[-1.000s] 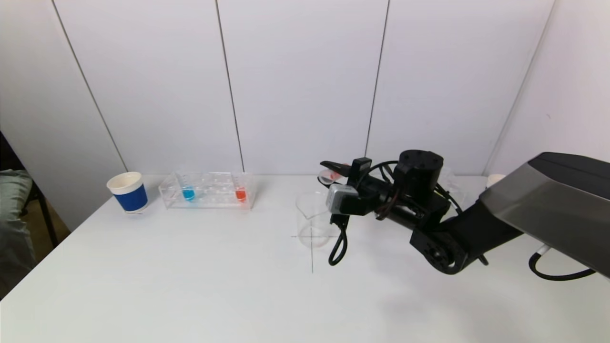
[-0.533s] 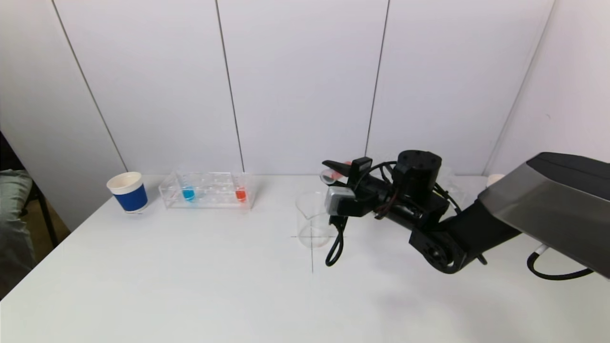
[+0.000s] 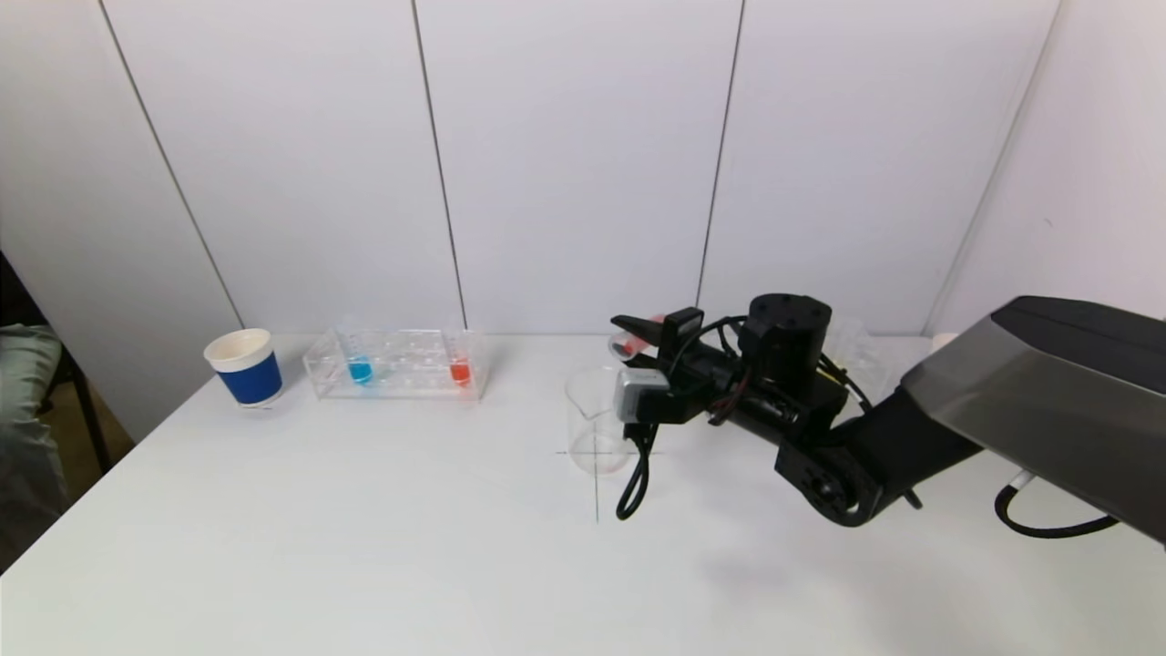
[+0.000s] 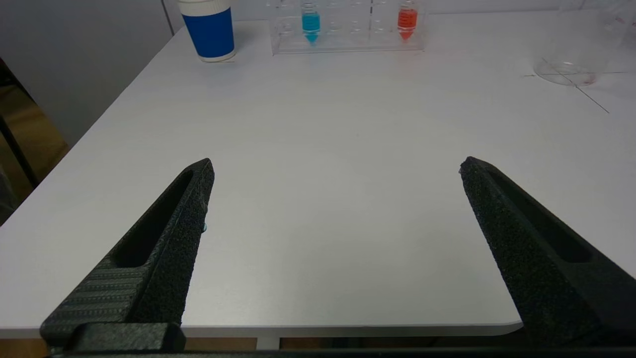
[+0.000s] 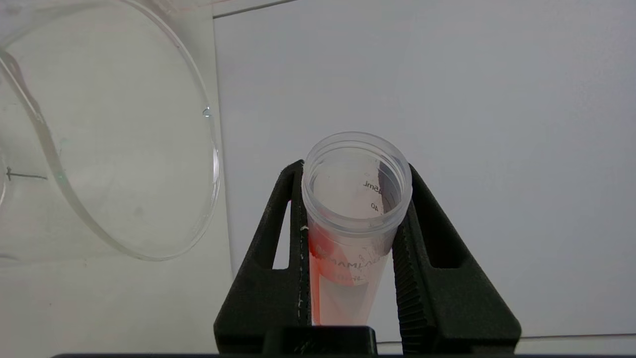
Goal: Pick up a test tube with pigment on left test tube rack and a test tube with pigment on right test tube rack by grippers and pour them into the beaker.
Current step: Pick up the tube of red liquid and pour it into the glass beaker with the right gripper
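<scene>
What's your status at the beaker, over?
Right claw shut on red-pigment tube, tipped beside beaker. Left claw open, parked well above the table. Nothing in the way.

Since a second ago, turned slightly: right gripper (image 3: 633, 335), its black arm following. Tilted further over, open mouth nearer the beaker's rim: clear plastic test tube with red pigment (image 3: 627, 343), clamped between the black fingers (image 5: 278, 258). Swung left beneath the wrist: dangling black cable loop (image 3: 633, 478).
</scene>
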You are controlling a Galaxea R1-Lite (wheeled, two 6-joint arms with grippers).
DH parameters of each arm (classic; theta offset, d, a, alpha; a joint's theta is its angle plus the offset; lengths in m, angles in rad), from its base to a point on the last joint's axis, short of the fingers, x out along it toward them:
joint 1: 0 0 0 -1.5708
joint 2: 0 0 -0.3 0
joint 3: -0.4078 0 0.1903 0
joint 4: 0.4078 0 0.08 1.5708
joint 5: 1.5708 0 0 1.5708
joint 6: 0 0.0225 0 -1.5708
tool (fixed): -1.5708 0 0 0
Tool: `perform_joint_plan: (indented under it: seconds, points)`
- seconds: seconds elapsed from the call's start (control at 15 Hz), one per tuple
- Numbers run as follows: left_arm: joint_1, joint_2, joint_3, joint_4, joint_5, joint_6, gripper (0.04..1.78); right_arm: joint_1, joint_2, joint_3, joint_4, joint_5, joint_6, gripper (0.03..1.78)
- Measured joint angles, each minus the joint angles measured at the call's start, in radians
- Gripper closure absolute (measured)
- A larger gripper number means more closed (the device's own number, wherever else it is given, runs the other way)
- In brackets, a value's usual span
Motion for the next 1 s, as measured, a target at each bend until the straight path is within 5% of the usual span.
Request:
perform_joint_plan:
  seconds: [1.0]
  points:
    - [0.0,0.0,0.0,0.001,0.0,0.0,0.09,0.003,0.003,0.003,-0.006,-0.014,-0.091,1.29]
